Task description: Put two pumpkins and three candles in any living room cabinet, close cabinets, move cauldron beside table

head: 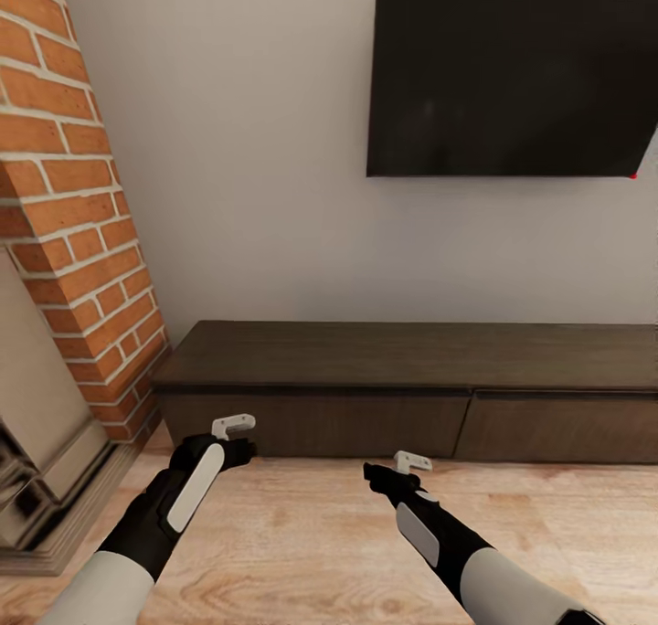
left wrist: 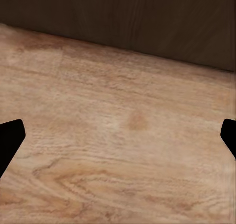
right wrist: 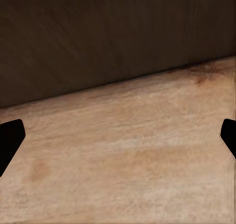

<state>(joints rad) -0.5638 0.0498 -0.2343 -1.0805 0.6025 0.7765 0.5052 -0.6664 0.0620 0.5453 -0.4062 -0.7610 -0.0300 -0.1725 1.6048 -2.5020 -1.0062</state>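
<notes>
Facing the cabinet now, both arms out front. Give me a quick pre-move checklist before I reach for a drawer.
1. Cabinet ahead and within the head view: ok.
2. Both visible drawer fronts shut: ok.
3. Left gripper open and empty, fingertips wide at the left wrist view's edges: ok.
4. Right gripper open and empty: ok.
5. Grippers clear of the cabinet, floor beneath them: ok.
6. Drawer handle or grip edge located: cannot tell, fronts look plain.

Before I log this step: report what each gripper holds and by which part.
Nothing is held. The left gripper and right gripper are both open and empty over the floor before the cabinet.
</notes>
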